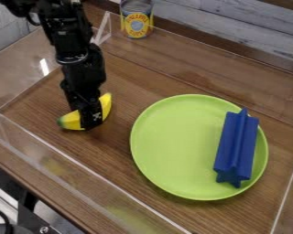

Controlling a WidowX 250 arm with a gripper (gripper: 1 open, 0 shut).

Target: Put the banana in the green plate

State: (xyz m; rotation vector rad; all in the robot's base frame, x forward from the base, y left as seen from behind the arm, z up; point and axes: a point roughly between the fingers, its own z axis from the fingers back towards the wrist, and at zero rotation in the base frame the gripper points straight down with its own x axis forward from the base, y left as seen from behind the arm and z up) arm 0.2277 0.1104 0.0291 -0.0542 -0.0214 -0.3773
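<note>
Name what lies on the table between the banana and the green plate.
Nothing: in the camera view, only bare wooden table separates the banana from the green plate.

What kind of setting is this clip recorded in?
Probably a lab tabletop rig for toy pick-and-place. A wooden table is fenced by clear plastic walls, and a black robot arm's gripper stands over a toy banana beside a green plate holding a blue block.

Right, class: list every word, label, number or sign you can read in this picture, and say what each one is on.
Can at the back: it carries a yellow and blue label, but the print is too small and blurred to read.
Banana, green plate, blue block: no text visible.
</note>
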